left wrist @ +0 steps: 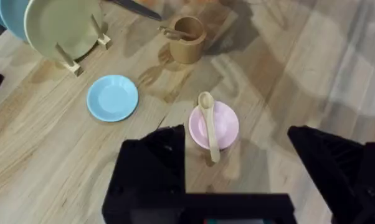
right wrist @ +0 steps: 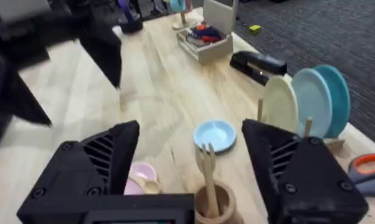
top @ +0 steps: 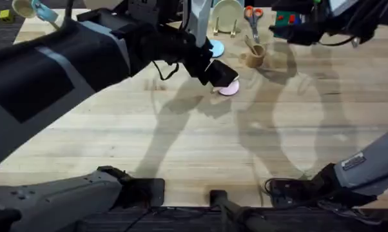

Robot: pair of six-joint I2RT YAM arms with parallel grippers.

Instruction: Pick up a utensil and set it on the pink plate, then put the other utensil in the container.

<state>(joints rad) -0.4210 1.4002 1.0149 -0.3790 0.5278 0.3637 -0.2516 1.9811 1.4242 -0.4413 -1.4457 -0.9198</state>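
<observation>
The pink plate (left wrist: 222, 118) lies on the table with the slim wooden utensil (left wrist: 208, 124) resting across it, bowl end away from me. My left gripper (left wrist: 236, 134) hovers well above the plate, open, with nothing between its fingers (left wrist: 153, 168). In the overhead view the left gripper (top: 214, 72) covers part of the pink plate (top: 230, 89). The tan container (right wrist: 222, 208) holds the wooden fork (right wrist: 207, 171) standing tines up. To the right of it is my right gripper (right wrist: 190, 134), open and holding nothing. The container (top: 254, 57) stands right of the plate.
A light blue plate (left wrist: 113, 98) lies beside the pink one. A rack with a pale green plate (left wrist: 63, 25) and blue plates stands at the back. Orange-handled scissors (top: 252, 16), a whitish box (right wrist: 203, 37) and a black stapler (right wrist: 257, 62) sit farther back.
</observation>
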